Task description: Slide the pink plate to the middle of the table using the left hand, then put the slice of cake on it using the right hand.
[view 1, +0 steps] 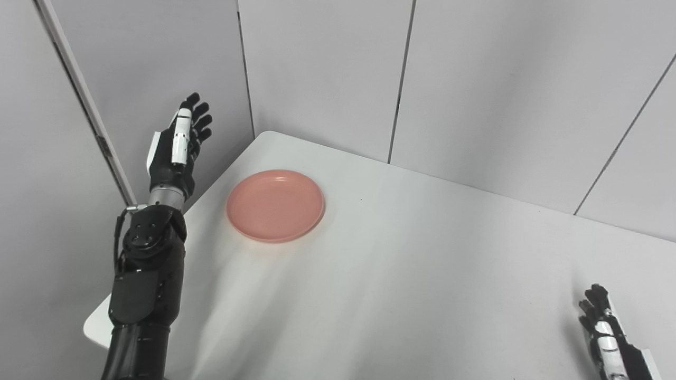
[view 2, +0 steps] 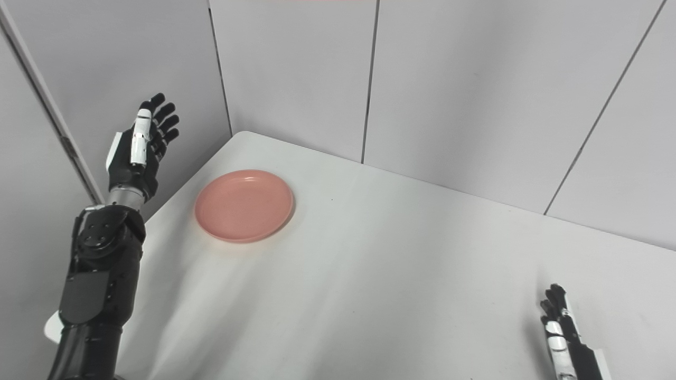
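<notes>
Right hand waits low, fingers straight, empty. Left hand is raised, fingers spread, empty, beside the pink plate. Lower it, then push gently along the bench.

The plate lies on the table's far-left part.

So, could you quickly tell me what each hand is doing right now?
Left hand: open, raised beside the table, holding nothing.
Right hand: open, fingers extended, holding nothing.
</notes>
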Robot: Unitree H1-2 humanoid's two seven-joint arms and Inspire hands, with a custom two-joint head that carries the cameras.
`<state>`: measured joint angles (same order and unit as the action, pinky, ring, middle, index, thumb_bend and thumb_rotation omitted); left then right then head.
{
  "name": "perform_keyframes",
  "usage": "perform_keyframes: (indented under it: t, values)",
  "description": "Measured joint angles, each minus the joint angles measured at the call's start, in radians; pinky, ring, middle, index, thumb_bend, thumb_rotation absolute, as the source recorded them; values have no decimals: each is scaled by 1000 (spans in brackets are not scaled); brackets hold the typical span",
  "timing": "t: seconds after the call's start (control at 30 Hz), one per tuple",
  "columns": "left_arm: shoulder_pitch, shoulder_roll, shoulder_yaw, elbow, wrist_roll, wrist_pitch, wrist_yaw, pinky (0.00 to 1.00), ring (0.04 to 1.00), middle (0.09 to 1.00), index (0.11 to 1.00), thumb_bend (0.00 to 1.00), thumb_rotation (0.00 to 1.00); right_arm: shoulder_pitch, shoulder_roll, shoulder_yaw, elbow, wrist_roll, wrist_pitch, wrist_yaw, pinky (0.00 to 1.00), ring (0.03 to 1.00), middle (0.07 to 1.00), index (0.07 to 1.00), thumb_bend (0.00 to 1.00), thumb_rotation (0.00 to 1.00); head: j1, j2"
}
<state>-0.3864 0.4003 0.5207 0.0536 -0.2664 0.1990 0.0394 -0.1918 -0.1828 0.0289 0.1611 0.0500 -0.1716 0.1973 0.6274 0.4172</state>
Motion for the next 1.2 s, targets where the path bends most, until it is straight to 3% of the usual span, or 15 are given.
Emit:
perform_keyframes:
  t: [0.3,0.5,1.0,1.2]
  values:
    - [-2,-4,-7,42,-1,-4,17,874,891,901,886,379,1000,2,-1,0,-4,-1,0,0,1000,1000,1000,1000,267,1000,5,6]
    - [-7,-4,-22,123,16,-13,39,864,882,883,874,360,1000,4,-3,0,-8,0,0,0,1000,1000,1000,1000,286,1000,6,12]
    - [-17,-4,-54,270,3,-65,28,868,872,890,881,366,1000,11,-5,1,-25,-3,1,2,1000,1000,1000,1000,263,1000,3,18]
    - [-17,-4,-54,296,-2,-70,27,904,908,913,894,380,1000,14,-6,1,-28,-5,1,2,1000,1000,1000,1000,248,1000,2,21]
